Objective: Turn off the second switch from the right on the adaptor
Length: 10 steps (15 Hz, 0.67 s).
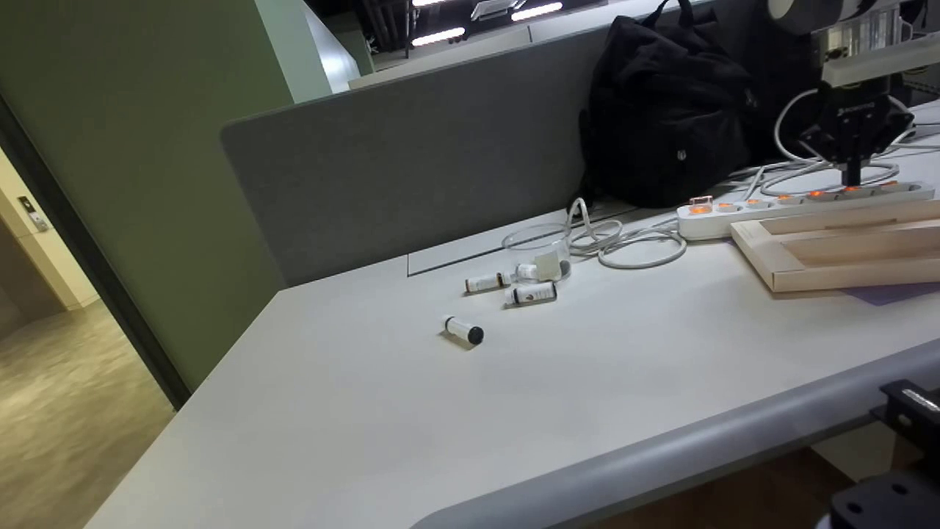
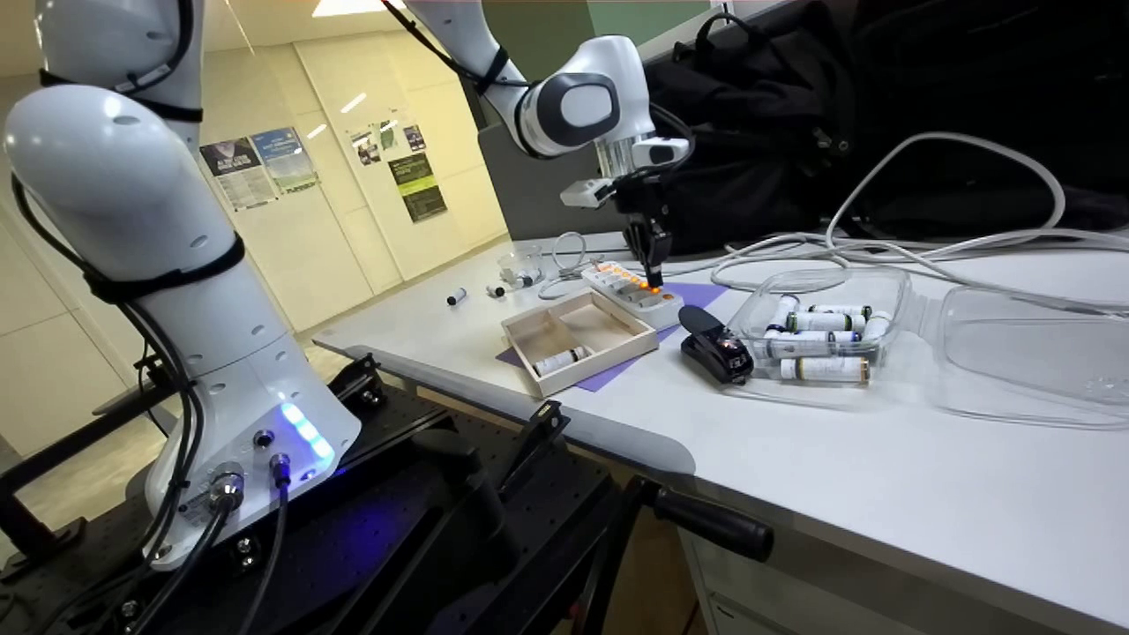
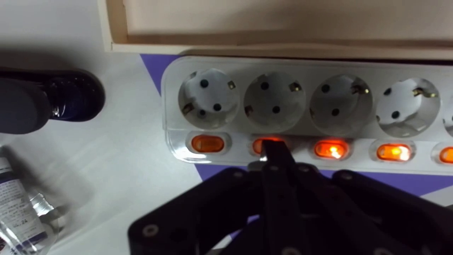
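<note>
The adaptor is a long white power strip (image 3: 240,124) with a row of round sockets and orange switches. It also shows in both exterior views (image 1: 701,229) (image 2: 660,312). My gripper (image 3: 274,145) is shut, with nothing seen between its fingers. It points down over the second switch (image 3: 257,146) from the strip's left end in the wrist view. The fingertips cover most of that switch, and red light shows around them; I cannot tell whether they touch it. The end switch (image 3: 207,143) looks unlit. The switch on the other side (image 3: 331,149) glows. Both exterior views show the gripper (image 1: 850,180) (image 2: 654,280).
A shallow wooden tray (image 3: 159,49) lies alongside the strip. A black stapler (image 2: 719,348) and a clear box (image 2: 898,295) with several small bottles stand near the strip's end. White cables (image 2: 935,251) and black bags (image 1: 664,125) lie behind. Purple paper (image 2: 609,375) lies beneath.
</note>
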Tool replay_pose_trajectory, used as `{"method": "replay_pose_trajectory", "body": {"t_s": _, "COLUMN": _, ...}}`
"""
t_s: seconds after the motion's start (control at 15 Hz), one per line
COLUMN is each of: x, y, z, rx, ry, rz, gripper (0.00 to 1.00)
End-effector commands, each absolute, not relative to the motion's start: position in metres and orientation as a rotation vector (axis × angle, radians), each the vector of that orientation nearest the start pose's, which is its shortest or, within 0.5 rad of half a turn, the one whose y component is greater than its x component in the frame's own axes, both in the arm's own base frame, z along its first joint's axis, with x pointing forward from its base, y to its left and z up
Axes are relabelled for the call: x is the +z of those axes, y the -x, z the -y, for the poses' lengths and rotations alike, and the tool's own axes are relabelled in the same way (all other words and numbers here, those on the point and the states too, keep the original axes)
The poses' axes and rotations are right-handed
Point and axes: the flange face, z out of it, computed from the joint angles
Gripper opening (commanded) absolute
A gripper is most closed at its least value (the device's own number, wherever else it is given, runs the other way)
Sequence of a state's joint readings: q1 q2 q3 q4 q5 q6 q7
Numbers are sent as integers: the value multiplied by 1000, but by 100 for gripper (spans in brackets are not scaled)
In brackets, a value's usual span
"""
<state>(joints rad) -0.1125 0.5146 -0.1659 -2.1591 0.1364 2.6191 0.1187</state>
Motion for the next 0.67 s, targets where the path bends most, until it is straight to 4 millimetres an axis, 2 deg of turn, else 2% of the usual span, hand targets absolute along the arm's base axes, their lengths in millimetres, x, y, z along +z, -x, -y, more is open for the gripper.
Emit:
{"method": "replay_pose_trajectory", "body": {"t_s": 0.0, "x": 153, "y": -536, "z": 157, "rx": 81, "ry": 3059, "rz": -807, "gripper": 0}}
{"method": "replay_pose_trajectory", "body": {"t_s": 0.6, "x": 137, "y": -536, "z": 149, "rx": 80, "ry": 3009, "rz": -767, "gripper": 0}}
